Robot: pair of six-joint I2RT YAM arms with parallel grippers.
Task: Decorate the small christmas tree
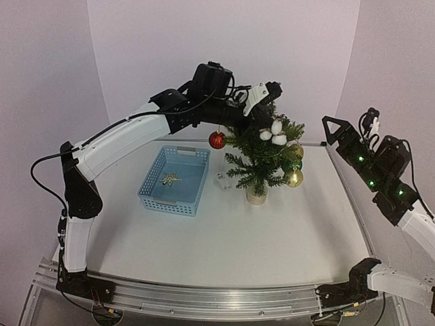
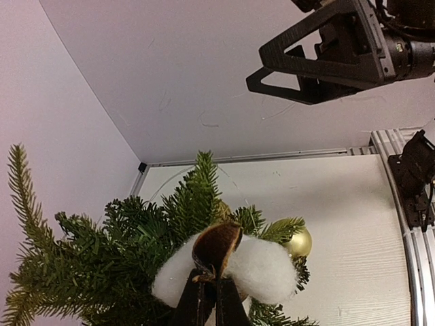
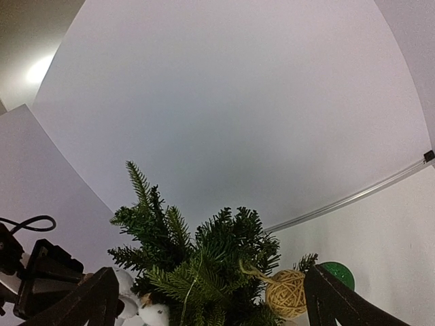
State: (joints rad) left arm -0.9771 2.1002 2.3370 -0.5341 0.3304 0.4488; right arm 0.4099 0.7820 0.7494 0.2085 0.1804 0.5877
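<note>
Small christmas tree (image 1: 262, 163), dark green fir, stands just below left gripper (image 2: 209, 291), its fingers pinching a white fluffy cotton ornament (image 2: 264, 268); right gripper (image 1: 332, 129) gapes empty. Next, probably: nestle it, release.

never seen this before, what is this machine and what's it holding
Two robot arms are bolted to a white table, each ending in a two-finger gripper. One picture looks down from above; the other two come from cameras on each wrist. On the table stand a small green christmas tree and a blue plastic basket holding a gold star. The left gripper is shut on a fluffy white cotton ornament by the tree's top; the right gripper hangs open, empty.
</note>
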